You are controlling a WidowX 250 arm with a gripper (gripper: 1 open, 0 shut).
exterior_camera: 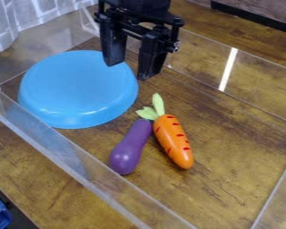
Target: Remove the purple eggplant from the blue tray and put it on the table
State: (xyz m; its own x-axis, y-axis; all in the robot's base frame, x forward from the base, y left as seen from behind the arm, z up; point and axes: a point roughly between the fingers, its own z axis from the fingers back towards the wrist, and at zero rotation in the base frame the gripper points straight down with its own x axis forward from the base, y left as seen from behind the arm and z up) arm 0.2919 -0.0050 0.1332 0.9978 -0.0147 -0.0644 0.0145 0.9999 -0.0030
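1. The purple eggplant (131,148) lies on the brown tabletop (235,134), off the blue tray (71,100), its narrower end pointing toward the tray's near side.
2. Beside it rests the orange carrot (172,141), leaves toward the tray; whether the two touch is hard to say from this angle.
3. The black gripper (132,61) hangs above, by the tray's right edge in the picture, its jaws parted with nothing seen between them.
4. With the eggplant out of the tray, the job looks done — what remains, by this reading, is a clean withdrawal.
5. That calls for a straight, unhurried lift, jaws kept apart, before any sideways travel; a low swing could clip the tray's rim or nudge the vegetables.
6. Clear plastic (64,146) runs past the eggplant's rounded end — one more reason to leave it where it lies.
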